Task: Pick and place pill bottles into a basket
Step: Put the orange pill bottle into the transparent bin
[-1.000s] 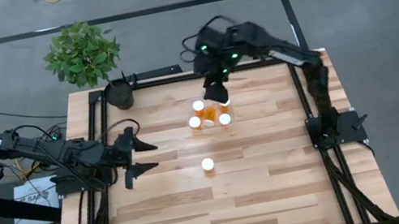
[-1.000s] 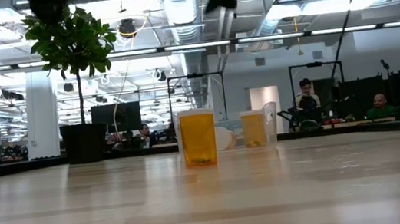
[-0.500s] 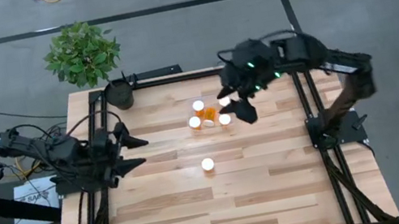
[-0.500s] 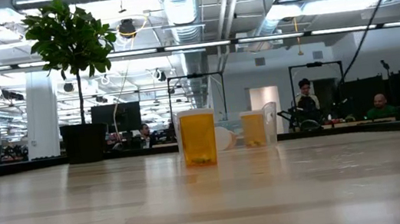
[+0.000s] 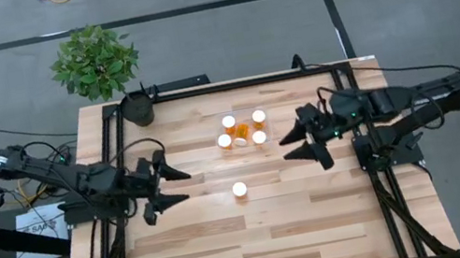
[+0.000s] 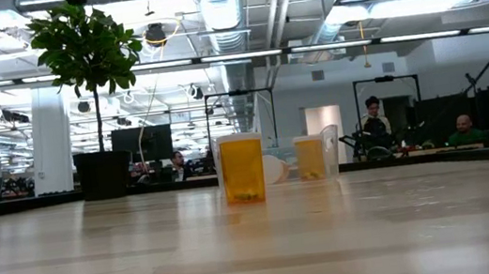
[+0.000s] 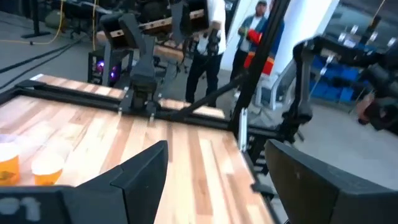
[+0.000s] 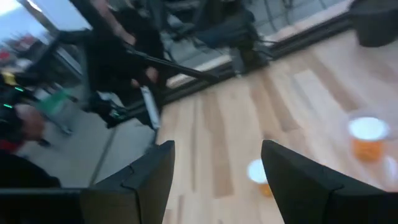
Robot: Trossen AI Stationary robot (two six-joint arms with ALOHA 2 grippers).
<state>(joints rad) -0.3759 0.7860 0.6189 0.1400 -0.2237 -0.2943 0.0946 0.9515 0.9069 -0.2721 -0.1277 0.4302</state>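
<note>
Bottles [image 5: 245, 130]: five are clustering mid-table, seemingly inside the faint clear basket [image 5: 243, 113], whose walls are barely showing. One bottle [image 5: 240, 188] is standing alone, nearer the front edge than the basket, likely the last to go in. Right gripper [image 5: 305, 143]: hanging right of the basket, jaws spread, empty. Left gripper [image 5: 170, 189]: waiting left of the basket, jaws apart, empty. Plant pot [image 5: 138, 109]: sitting beyond the basket at the far-left corner.

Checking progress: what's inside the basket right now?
High view: five bottles cluster where the basket sits, but its clear walls show only faintly, so whether each is inside is uncertain. One bottle stands alone on the table, outside. Caps hide the contents.
</note>
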